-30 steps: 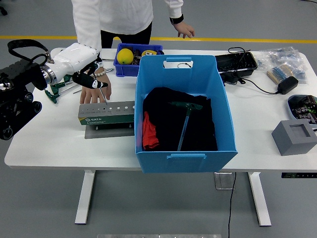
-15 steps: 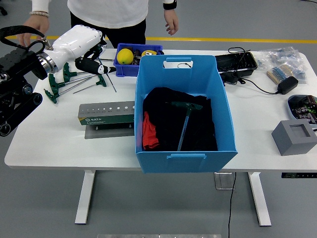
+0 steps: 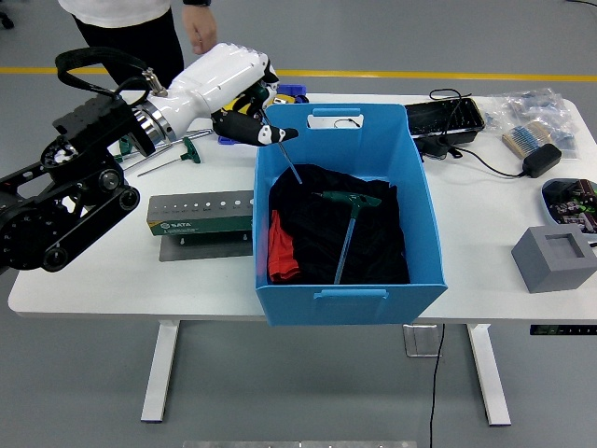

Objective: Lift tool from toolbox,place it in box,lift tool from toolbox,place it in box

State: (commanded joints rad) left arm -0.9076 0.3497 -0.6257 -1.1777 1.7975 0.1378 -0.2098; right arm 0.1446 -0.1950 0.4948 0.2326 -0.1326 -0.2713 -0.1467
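Note:
My left hand (image 3: 248, 125) hangs over the far left corner of the big blue box (image 3: 350, 293), shut on a T-handle tool (image 3: 283, 155). The tool's thin shaft slants down and right into the box, its tip just above the black cloth (image 3: 322, 243) inside. Another green T-handle tool (image 3: 351, 207) lies on that cloth, with a red item (image 3: 280, 250) at the cloth's left edge. The green SATA toolbox (image 3: 200, 213) stands left of the box, its row of holes showing on top. More green-handled tools (image 3: 182, 150) lie on the table behind it.
A person (image 3: 126, 21) stands at the far left, one hand (image 3: 199, 35) hanging down. My hand partly hides a small blue bin (image 3: 291, 91). To the right are a black tray (image 3: 446, 118), a power adapter (image 3: 541, 159) with cable, a grey block (image 3: 554, 257) and bagged parts (image 3: 530, 105).
My left arm has swung right from above the toolbox to over the blue box, carrying the T-handle tool. The person has taken a hand off the table and stepped left.

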